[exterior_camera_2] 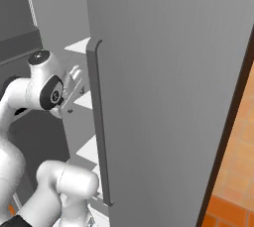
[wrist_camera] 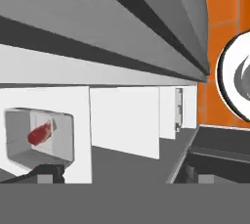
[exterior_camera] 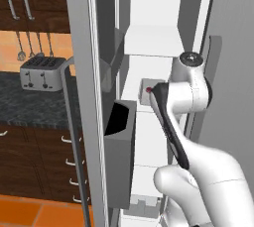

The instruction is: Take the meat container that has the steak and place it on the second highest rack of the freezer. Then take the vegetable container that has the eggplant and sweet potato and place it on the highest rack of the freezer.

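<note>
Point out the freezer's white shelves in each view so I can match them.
Left base view: white shelves stacked up the centre, between door bins and arm.
Right base view: white wedges at left, beside the grey door.
Hand view: white panels across the middle, rolled sideways.
Shared landmark: the steak container on a shelf, left base and hand views.

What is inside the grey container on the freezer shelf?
A red steak lies inside the container. In the left base view the arm covers most of it.

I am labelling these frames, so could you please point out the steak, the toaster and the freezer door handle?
steak (wrist_camera: 39, 134): hand view, middle of the red slab.
toaster (exterior_camera: 42, 73): left base view, its front face.
freezer door handle (exterior_camera_2: 100, 137): right base view, mid-length of the bar.
</note>
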Tool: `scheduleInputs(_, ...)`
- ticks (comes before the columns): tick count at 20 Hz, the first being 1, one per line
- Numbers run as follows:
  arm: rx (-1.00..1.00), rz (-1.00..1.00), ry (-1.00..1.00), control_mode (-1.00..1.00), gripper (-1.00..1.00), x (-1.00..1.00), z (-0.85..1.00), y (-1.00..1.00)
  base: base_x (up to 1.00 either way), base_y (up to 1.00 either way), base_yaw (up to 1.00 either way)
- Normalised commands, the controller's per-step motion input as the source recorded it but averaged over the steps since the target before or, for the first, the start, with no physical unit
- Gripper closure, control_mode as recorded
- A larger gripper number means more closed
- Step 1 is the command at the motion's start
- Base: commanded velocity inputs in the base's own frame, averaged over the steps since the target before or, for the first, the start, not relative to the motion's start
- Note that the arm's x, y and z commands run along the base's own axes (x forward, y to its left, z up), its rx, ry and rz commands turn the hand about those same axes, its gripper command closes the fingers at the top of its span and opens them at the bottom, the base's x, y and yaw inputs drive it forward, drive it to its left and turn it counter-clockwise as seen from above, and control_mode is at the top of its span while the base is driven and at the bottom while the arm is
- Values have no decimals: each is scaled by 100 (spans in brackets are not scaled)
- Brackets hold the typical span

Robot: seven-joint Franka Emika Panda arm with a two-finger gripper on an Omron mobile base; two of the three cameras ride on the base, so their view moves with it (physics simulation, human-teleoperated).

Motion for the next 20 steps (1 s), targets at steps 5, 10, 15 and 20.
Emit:
scheduleInputs(5, 0, 5, 3, -100, -100, -90, 40, 0, 0, 0, 0)
scheduleInputs(10, 0, 4, 3, -100, -100, -98, 30, 0, 0, 0, 0)
scheduleInputs(15, 0, 3, 2, -100, -100, -97, 23, 0, 0, 0, 0)
scheduleInputs(20, 0, 2, 6, -100, -100, -66, 49, 3, 0, 0, 0)
